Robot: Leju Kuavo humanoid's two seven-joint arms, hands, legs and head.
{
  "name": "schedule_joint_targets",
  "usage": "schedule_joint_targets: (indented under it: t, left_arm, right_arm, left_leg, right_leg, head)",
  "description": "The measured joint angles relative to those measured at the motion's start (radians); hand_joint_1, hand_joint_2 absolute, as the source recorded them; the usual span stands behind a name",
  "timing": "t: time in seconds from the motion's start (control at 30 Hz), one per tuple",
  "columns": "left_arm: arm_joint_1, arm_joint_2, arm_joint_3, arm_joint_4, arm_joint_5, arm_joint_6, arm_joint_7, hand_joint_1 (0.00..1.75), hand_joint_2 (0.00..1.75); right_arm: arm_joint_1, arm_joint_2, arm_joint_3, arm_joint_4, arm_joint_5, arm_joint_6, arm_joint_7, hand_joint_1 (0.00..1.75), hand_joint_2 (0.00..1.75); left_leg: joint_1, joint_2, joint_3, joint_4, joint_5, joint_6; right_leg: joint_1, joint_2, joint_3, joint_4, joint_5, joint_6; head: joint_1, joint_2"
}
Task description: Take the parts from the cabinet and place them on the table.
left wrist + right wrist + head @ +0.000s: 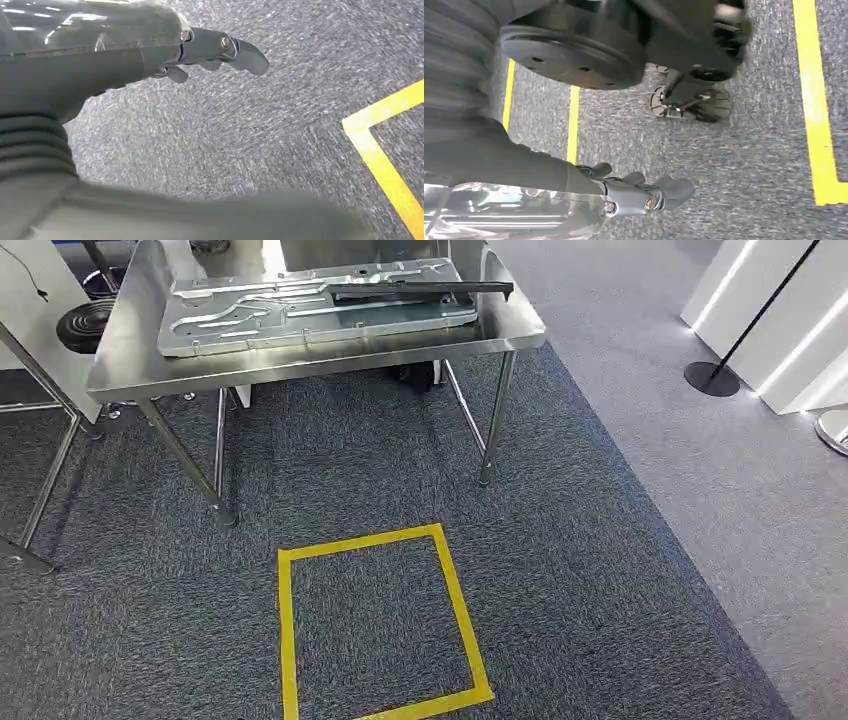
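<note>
A stainless steel table [300,366] stands ahead of me across the carpet. On it lies a large stamped grey metal panel [300,310], and a long dark bar [420,288] rests across the panel's far right side. My left hand [200,50] hangs over the grey carpet with its fingers stretched out and nothing in them. My right hand [639,192] also hangs above the carpet, fingers extended and holding nothing.
A yellow tape square [360,540] marks the carpet in front of the table; its lines run near both hands [380,160] [816,115]. A second metal frame [40,480] stands at the left. At the right are a black stand base [712,378] and white panels [790,330].
</note>
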Motion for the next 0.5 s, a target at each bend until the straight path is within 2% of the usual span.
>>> schedule_joint_targets:
  t: [0.03, 0.1, 0.13, 0.17, 0.2, 0.27, 0.3, 0.33, 0.37, 0.4, 0.43, 0.47, 0.5]
  left_arm:
    - [-0.003, -0.002, 0.001, 0.0, 0.008, -0.016, 0.015, 0.0, 1.75]
    - [-0.005, -0.007, 0.005, 0.0, 0.023, -0.048, 0.037, 0.0, 1.75]
    - [-0.004, -0.009, 0.006, 0.0, 0.027, -0.053, 0.042, 0.0, 1.75]
    - [-0.002, -0.008, 0.006, 0.0, 0.033, -0.057, 0.045, 0.0, 1.75]
    - [-0.001, -0.008, -0.002, 0.0, 0.052, -0.06, 0.047, 0.0, 1.75]
    - [0.013, -0.004, -0.031, 0.0, 0.099, -0.066, 0.053, 0.0, 1.75]
    - [0.024, 0.0, -0.049, 0.0, 0.133, -0.067, 0.055, 0.0, 1.75]
    - [0.037, 0.002, -0.066, 0.0, 0.166, -0.068, 0.058, 0.0, 1.75]
    - [0.051, 0.006, -0.084, 0.0, 0.198, -0.07, 0.06, 0.0, 1.75]
    - [0.063, 0.009, -0.1, 0.0, 0.223, -0.071, 0.061, 0.0, 1.75]
    - [0.074, 0.013, -0.118, 0.0, 0.252, -0.072, 0.062, 0.0, 1.75]
    - [0.082, 0.016, -0.138, 0.0, 0.279, -0.074, 0.062, 0.0, 1.75]
    - [0.088, 0.016, -0.156, 0.001, 0.305, -0.076, 0.063, 0.0, 1.75]
  right_arm:
    - [-0.003, -0.001, 0.003, 0.0, 0.006, 0.0, -0.003, 0.0, 1.75]
    - [-0.003, -0.004, 0.01, 0.0, 0.015, 0.008, -0.003, 0.0, 1.75]
    - [-0.004, -0.005, 0.012, 0.0, 0.018, 0.013, -0.003, 0.0, 1.75]
    - [-0.003, -0.006, 0.016, 0.0, 0.021, 0.022, -0.001, 0.0, 1.75]
    - [-0.005, -0.011, 0.021, -0.002, 0.021, 0.028, 0.002, 0.0, 1.75]
    - [-0.005, -0.013, 0.033, -0.012, 0.012, 0.037, 0.006, 0.0, 1.75]
    - [-0.004, -0.015, 0.039, -0.019, 0.004, 0.04, 0.009, 0.0, 1.75]
    - [-0.004, -0.016, 0.044, -0.027, -0.004, 0.04, 0.012, 0.0, 1.75]
    - [-0.004, -0.017, 0.048, -0.038, -0.009, 0.041, 0.015, 0.0, 1.75]
    - [-0.004, -0.018, 0.052, -0.049, -0.015, 0.042, 0.018, 0.0, 1.75]
    - [-0.004, -0.019, 0.058, -0.061, -0.023, 0.046, 0.019, 0.0, 1.75]
    - [-0.005, -0.021, 0.061, -0.072, -0.027, 0.048, 0.02, 0.0, 1.75]
    - [-0.005, -0.027, 0.064, -0.082, -0.033, 0.05, 0.022, 0.0, 1.75]
  left_leg:
    - [0.007, 0.0, -0.006, 0.001, 0.004, -0.005]
    - [0.01, 0.002, -0.006, -0.003, 0.008, -0.013]
    - [0.003, 0.002, -0.001, -0.009, 0.011, -0.018]
    - [0.007, -0.001, -0.002, -0.002, -0.003, -0.02]
    - [0.008, -0.007, -0.023, 0.042, -0.036, -0.027]
    - [0.02, -0.008, -0.095, 0.197, -0.112, -0.041]
    - [0.024, -0.008, -0.128, 0.265, -0.136, -0.048]
    - [0.028, -0.008, -0.144, 0.299, -0.134, -0.054]
    - [0.033, -0.008, -0.136, 0.278, -0.108, -0.059]
    - [0.038, -0.008, -0.109, 0.218, -0.068, -0.063]
    - [0.042, -0.007, -0.062, 0.121, -0.018, -0.068]
    - [0.047, -0.007, -0.024, 0.038, 0.01, -0.072]
    - [0.039, -0.014, -0.022, 0.029, -0.013, -0.064]
  right_leg:
    - [0.005, 0.0, -0.003, -0.005, 0.005, 0.001]
    - [0.008, 0.001, -0.006, -0.009, 0.007, -0.004]
    - [0.0, 0.001, 0.001, -0.027, 0.016, -0.007]
    - [-0.009, -0.004, 0.011, -0.047, 0.027, -0.002]
    - [-0.01, -0.004, 0.012, -0.053, 0.031, -0.007]
    - [-0.011, -0.006, 0.004, -0.05, 0.033, -0.007]
    - [-0.011, -0.005, 0.001, -0.047, 0.033, -0.007]
    - [-0.012, -0.004, -0.003, -0.042, 0.032, -0.007]
    - [-0.014, -0.002, -0.006, -0.036, 0.031, -0.005]
    - [-0.017, 0.0, -0.009, -0.029, 0.028, 0.0]
    - [-0.02, 0.001, -0.012, -0.019, 0.024, 0.006]
    - [-0.021, 0.001, -0.016, -0.007, 0.018, 0.014]
    - [-0.016, 0.001, -0.022, 0.0, 0.014, 0.023]
  head:
    - [0.0, 0.0]
    - [0.0, 0.0]
    - [0.0, 0.0]
    - [0.0, 0.0]
    - [0.0, 0.0]
    - [0.0, 0.0]
    - [0.0, 0.0]
    - [0.0, 0.0]
    - [0.0, 0.0]
    - [0.0, 0.0]
    - [0.0, 0.0]
    - [0.0, 0.0]
    - [0.0, 0.0]
